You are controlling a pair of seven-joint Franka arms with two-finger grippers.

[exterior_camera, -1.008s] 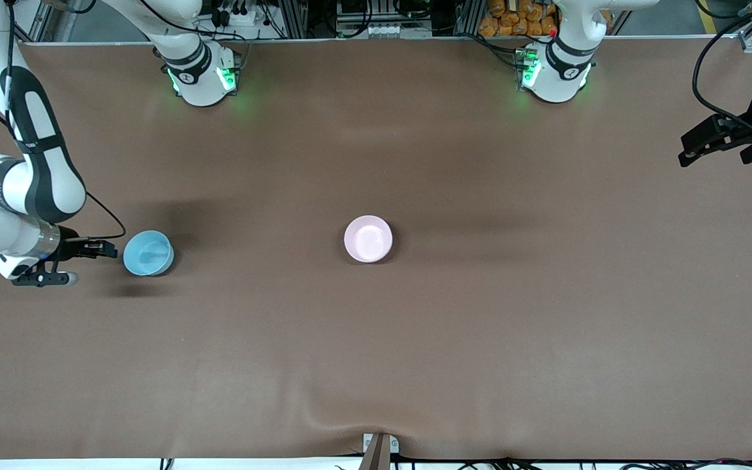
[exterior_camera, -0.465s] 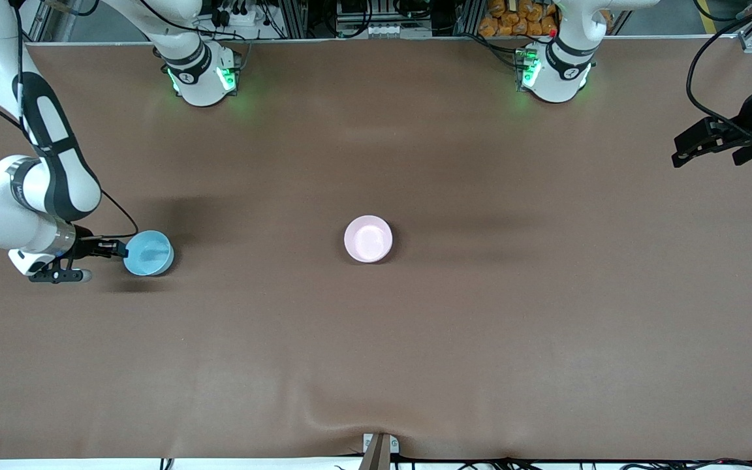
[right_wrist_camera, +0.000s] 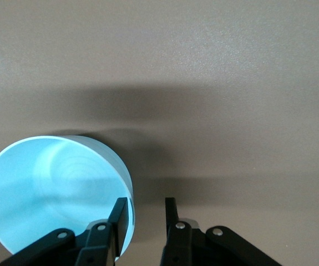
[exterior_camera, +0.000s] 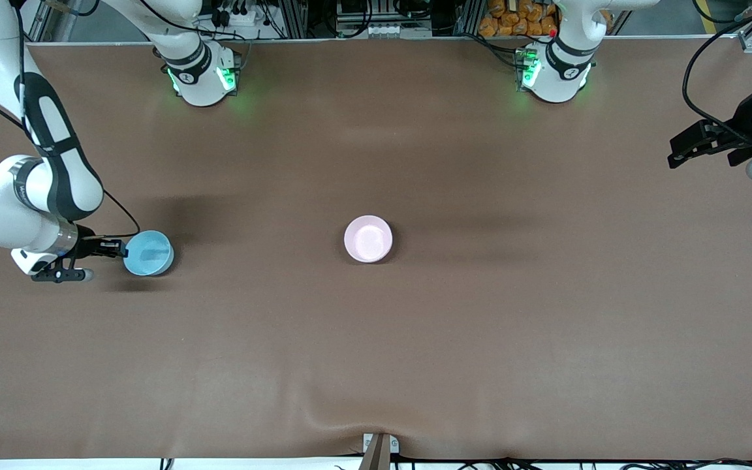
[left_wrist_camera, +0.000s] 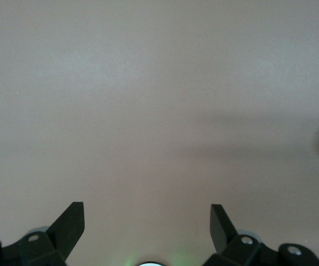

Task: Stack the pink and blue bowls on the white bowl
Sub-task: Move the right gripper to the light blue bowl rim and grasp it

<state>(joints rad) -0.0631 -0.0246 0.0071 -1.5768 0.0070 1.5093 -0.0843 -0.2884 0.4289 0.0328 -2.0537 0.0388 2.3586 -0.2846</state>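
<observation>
The light blue bowl (exterior_camera: pixel 148 252) stands upright on the table toward the right arm's end. My right gripper (exterior_camera: pixel 119 249) is at its rim, down at table level. In the right wrist view one finger (right_wrist_camera: pixel 120 213) is inside the blue bowl (right_wrist_camera: pixel 48 194) against the wall. The other finger is outside it, with a gap between it and the wall, so my right gripper (right_wrist_camera: pixel 145 208) is open but narrow. The pale pink bowl (exterior_camera: pixel 368 239) stands alone mid-table. The white bowl is out of view. My left gripper (exterior_camera: pixel 676 151) hangs open and empty (left_wrist_camera: pixel 147 213) over the left arm's end.
Brown cloth (exterior_camera: pixel 480 326) covers the whole table, with a fold near the front camera's edge (exterior_camera: pixel 350 424). Both arm bases (exterior_camera: pixel 203 75) (exterior_camera: pixel 555 72) stand along the edge farthest from the front camera. A small metal bracket (exterior_camera: pixel 379 447) sits at the nearest edge.
My right gripper has slid up to the blue bowl and narrowed its jaws around the rim. The left gripper has drifted slightly toward mid-table. Neither bowl has moved.
</observation>
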